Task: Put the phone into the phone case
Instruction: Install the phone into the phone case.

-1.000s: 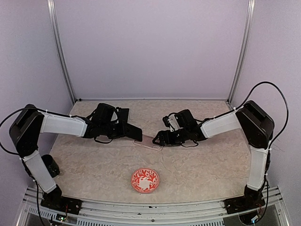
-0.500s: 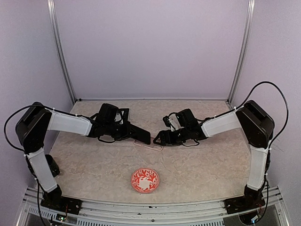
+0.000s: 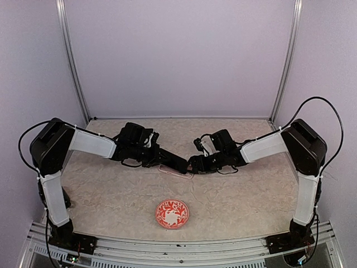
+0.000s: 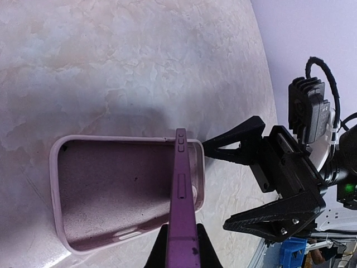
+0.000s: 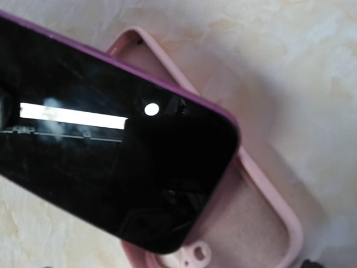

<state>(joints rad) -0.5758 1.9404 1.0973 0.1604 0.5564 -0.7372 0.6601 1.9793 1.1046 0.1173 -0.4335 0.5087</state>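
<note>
The pink phone case (image 3: 179, 173) lies open side up on the table's middle. My left gripper (image 3: 158, 156) is shut on the purple phone (image 3: 173, 162) and holds it tilted over the case. In the left wrist view the phone (image 4: 182, 190) is edge-on between my fingers (image 4: 158, 251), its far end over the case (image 4: 117, 190) near the camera-hole end. My right gripper (image 3: 195, 165) is open just right of the case, its jaws (image 4: 215, 185) spread beside that end. The right wrist view shows the phone's black screen (image 5: 111, 151) above the case (image 5: 268, 206).
A red patterned plate (image 3: 172, 214) sits near the front middle of the marbled table (image 3: 251, 195). Purple walls and metal posts (image 3: 284, 61) close the back and sides.
My left arm has moved right with the phone, from beside the case to over it. The right gripper has barely moved.
</note>
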